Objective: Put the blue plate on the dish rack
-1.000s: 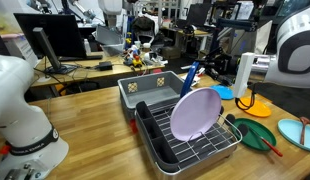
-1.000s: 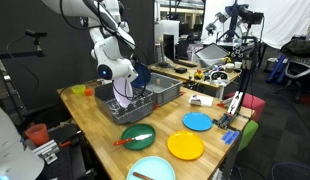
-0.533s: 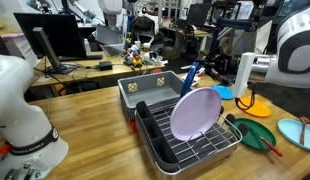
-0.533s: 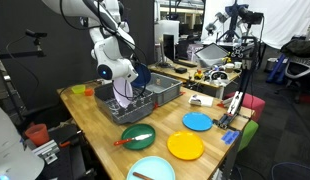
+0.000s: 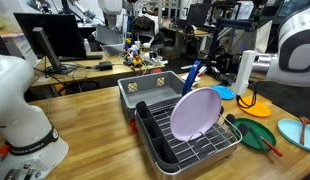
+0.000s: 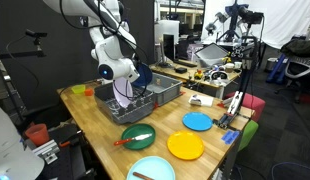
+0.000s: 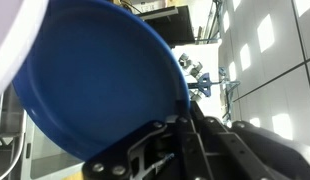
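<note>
Here — hand (image 7: 181, 122) tight on blue plate (image 7: 95, 80)

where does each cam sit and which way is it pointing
An exterior view: close by the table, facing the dish rack with its lavender plate; the arm reaches in.
An exterior view: farther back, looking over the yellow plate toward the dish rack; the arm bends down above it.
Wrist view: on the wrist, looking along the gripper at the blue plate it holds.
Shared: all show the blue plate.
</note>
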### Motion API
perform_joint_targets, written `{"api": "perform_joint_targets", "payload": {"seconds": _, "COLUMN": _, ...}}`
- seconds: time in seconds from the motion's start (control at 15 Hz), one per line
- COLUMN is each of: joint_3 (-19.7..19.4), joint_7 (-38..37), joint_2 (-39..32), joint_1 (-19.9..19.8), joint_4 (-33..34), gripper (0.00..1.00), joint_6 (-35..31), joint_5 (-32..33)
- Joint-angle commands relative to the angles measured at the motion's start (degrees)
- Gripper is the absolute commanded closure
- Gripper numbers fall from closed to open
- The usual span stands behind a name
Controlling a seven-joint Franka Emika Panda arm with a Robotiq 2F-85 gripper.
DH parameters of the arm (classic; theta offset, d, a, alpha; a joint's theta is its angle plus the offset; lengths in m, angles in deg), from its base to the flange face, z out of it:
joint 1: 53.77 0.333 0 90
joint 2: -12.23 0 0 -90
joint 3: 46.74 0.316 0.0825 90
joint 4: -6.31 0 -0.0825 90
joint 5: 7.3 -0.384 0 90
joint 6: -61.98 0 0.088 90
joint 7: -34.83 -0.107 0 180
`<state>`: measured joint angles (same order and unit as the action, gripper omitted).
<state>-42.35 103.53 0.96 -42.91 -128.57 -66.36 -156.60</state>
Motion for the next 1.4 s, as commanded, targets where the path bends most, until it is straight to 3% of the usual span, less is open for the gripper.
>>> {"api": "perform_joint_targets", "payload": {"seconds": 0.0, "joint_3": 0.23, "joint_7": -3.46, "joint_2": 0.37, "joint_1": -0.14, "joint_4": 0.14, "gripper": 0.98, "joint_6": -1.12, "joint_5": 0.15}}
{"api": "perform_joint_targets", "payload": {"seconds": 0.6, "joint_3": 1.06, "joint_7": -11.79, "joint_2": -2.65, "joint_1": 0.56, "joint_4": 1.58, "gripper": 0.98, "joint_6": -0.10, "joint_5": 0.13}}
{"api": "perform_joint_targets", "payload": {"seconds": 1.27, "joint_3": 0.45, "joint_7": -15.44, "joint_2": -6.34, "joint_1": 1.77, "joint_4": 4.28, "gripper": 0.98, "joint_6": 0.19, "joint_5": 0.15}}
{"api": "perform_joint_targets", "payload": {"seconds": 1.33, "joint_3": 0.46, "joint_7": -15.58, "joint_2": -6.59, "joint_1": 1.94, "joint_4": 4.38, "gripper": 0.93, "joint_6": 0.21, "joint_5": 0.15}}
